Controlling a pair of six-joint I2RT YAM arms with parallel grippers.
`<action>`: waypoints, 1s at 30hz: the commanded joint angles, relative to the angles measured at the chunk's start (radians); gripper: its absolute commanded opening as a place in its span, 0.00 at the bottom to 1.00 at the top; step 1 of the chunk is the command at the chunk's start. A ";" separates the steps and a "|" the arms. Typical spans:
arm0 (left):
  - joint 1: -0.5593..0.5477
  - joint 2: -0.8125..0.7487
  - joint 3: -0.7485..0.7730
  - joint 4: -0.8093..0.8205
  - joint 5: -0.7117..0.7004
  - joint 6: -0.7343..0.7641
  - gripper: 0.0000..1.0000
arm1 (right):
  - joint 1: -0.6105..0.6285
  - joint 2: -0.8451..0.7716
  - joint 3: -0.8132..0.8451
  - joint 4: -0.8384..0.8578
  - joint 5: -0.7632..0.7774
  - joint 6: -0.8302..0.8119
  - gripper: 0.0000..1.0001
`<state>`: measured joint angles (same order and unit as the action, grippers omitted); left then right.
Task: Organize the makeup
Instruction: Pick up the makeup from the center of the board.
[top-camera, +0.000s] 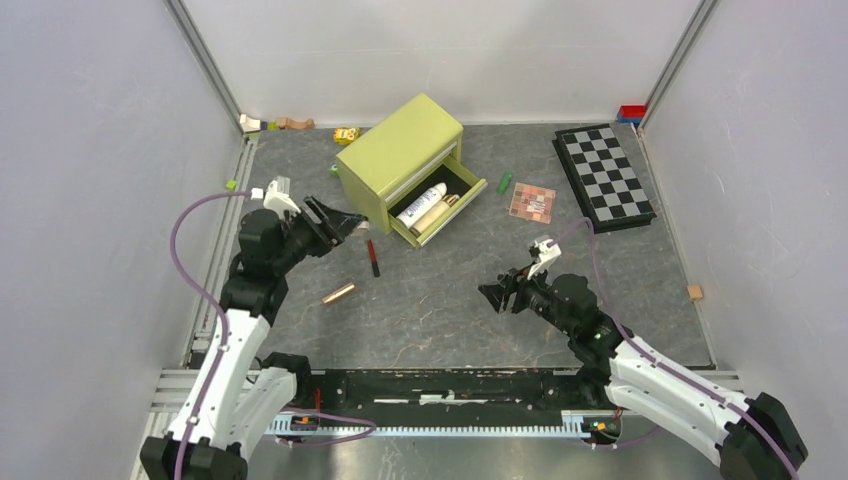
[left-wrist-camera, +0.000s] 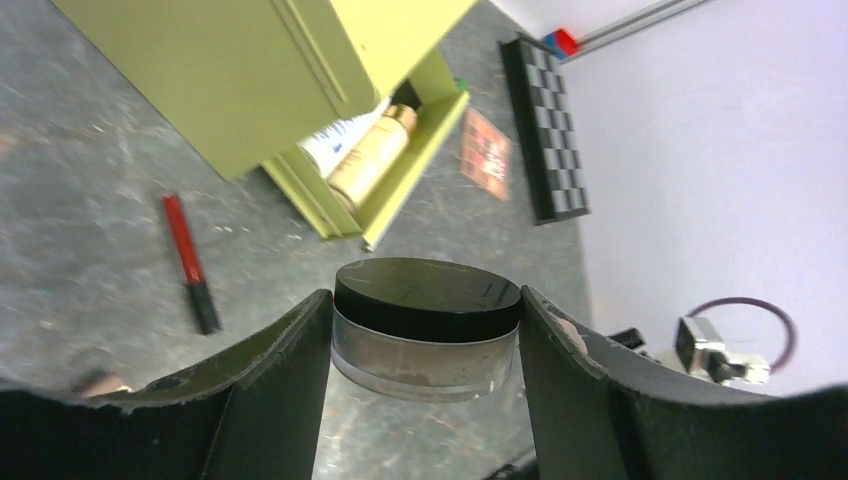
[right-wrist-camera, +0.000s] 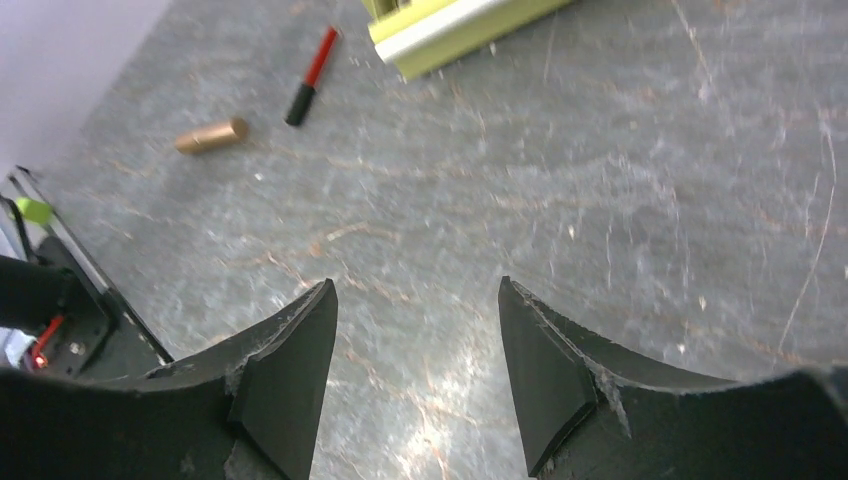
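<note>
My left gripper (top-camera: 345, 222) is shut on a round compact with a black lid and clear base (left-wrist-camera: 427, 327), held above the table left of the green drawer box (top-camera: 398, 156). Its open drawer (top-camera: 440, 208) holds a white bottle (top-camera: 422, 203) and a tan tube (top-camera: 432, 216). A red-black pencil (top-camera: 373, 257) and a rose-gold tube (top-camera: 339, 293) lie on the table below the box; both also show in the right wrist view, the pencil (right-wrist-camera: 311, 75) and the tube (right-wrist-camera: 211, 136). A green stick (top-camera: 505, 182) and the pink-brown palette (top-camera: 532, 202) lie right of the drawer. My right gripper (top-camera: 497, 295) is open and empty.
A chequered board (top-camera: 603, 176) lies at the back right. Small toy blocks (top-camera: 276, 124) sit along the back wall, with a red and blue block (top-camera: 630, 113) in the far right corner and a tan block (top-camera: 695, 292) at the right edge.
</note>
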<state>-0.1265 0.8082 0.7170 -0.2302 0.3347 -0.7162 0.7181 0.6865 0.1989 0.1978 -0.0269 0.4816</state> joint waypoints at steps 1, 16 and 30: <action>-0.002 -0.096 -0.044 0.071 0.088 -0.309 0.49 | 0.023 -0.030 0.022 0.208 0.019 -0.034 0.67; -0.003 -0.142 -0.096 0.269 0.217 -0.440 0.44 | 0.235 0.057 0.054 0.506 0.155 -0.268 0.67; -0.009 -0.245 -0.118 0.487 0.360 -0.062 0.35 | 0.248 -0.058 0.078 0.324 0.210 -0.356 0.67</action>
<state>-0.1329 0.6441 0.6056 0.1093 0.6422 -0.9947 0.9604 0.6670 0.2348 0.5735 0.1390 0.1825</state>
